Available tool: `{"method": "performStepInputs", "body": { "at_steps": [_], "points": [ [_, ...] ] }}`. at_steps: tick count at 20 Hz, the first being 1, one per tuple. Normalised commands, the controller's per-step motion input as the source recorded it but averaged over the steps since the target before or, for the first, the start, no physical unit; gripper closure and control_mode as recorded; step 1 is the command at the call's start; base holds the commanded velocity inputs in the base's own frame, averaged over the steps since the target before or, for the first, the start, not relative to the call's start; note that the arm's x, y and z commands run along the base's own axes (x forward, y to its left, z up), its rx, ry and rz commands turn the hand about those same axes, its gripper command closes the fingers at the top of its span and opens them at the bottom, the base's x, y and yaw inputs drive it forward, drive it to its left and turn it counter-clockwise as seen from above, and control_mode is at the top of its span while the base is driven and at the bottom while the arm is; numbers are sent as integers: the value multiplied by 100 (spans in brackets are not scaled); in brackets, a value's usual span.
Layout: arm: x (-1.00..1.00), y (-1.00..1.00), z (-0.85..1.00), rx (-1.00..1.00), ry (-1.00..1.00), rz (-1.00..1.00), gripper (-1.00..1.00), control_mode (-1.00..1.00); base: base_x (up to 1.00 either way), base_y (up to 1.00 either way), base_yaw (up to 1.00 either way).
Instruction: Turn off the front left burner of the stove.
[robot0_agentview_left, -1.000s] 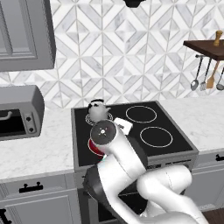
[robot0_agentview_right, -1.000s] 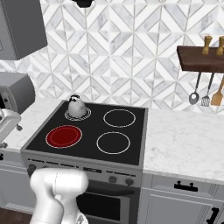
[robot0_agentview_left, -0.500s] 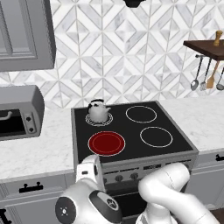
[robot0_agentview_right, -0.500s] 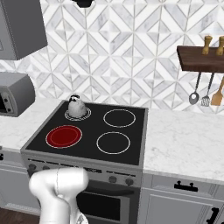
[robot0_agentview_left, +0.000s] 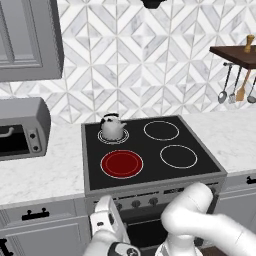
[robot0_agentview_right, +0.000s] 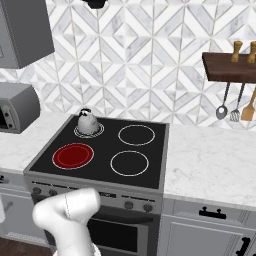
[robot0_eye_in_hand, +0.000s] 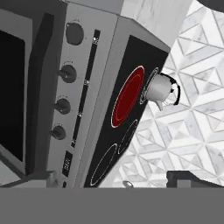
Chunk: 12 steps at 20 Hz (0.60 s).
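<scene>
Front left burner (robot0_agentview_left: 121, 164) (robot0_agentview_right: 73, 155) (robot0_eye_in_hand: 127, 96): glows as a solid red disc in the near left quarter of the black glass cooktop. Sits just in front of the small rear-left burner, which carries a grey kettle (robot0_agentview_left: 112, 127) (robot0_agentview_right: 87, 121) (robot0_eye_in_hand: 161, 89). Lies beside two thin white ring burners on the right half, both dark.

Stove (robot0_agentview_left: 148, 148) (robot0_agentview_right: 106, 148) (robot0_eye_in_hand: 103, 83): stands between two stretches of white marble tabletop (robot0_agentview_left: 45, 172) (robot0_agentview_right: 210, 155). Shows a grey metal front with a row of small dark knobs (robot0_eye_in_hand: 66, 73) below the glass edge. In the hand view, appears rolled on its side, with the knobs stacked one above another and the dark oven window at the left.

Tool (robot0_agentview_left: 106, 214): hangs low in front of the stove's left side, above the knob row, near the knobs but touching none. Stands released, jaws wide, nothing between them.

Farther out: grey toaster oven (robot0_agentview_left: 22, 127) (robot0_agentview_right: 17, 106) on the tabletop to the left. Dark wooden shelf (robot0_agentview_left: 235, 52) (robot0_agentview_right: 230, 67) on the patterned tile wall to the right, with utensils (robot0_agentview_right: 222, 111) hanging beneath.
</scene>
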Motion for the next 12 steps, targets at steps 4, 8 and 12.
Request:
{"method": "performStepInputs", "body": {
  "at_steps": [4,8,12],
  "points": [
    [6,16,-41,0,-11,0,-100,-100,0,0,0],
    [16,23,-29,0,-10,0,-100,-100,0,0,0],
    [23,23,-9,7,-9,0,-100,-100,0,0,0]
  ]
}}
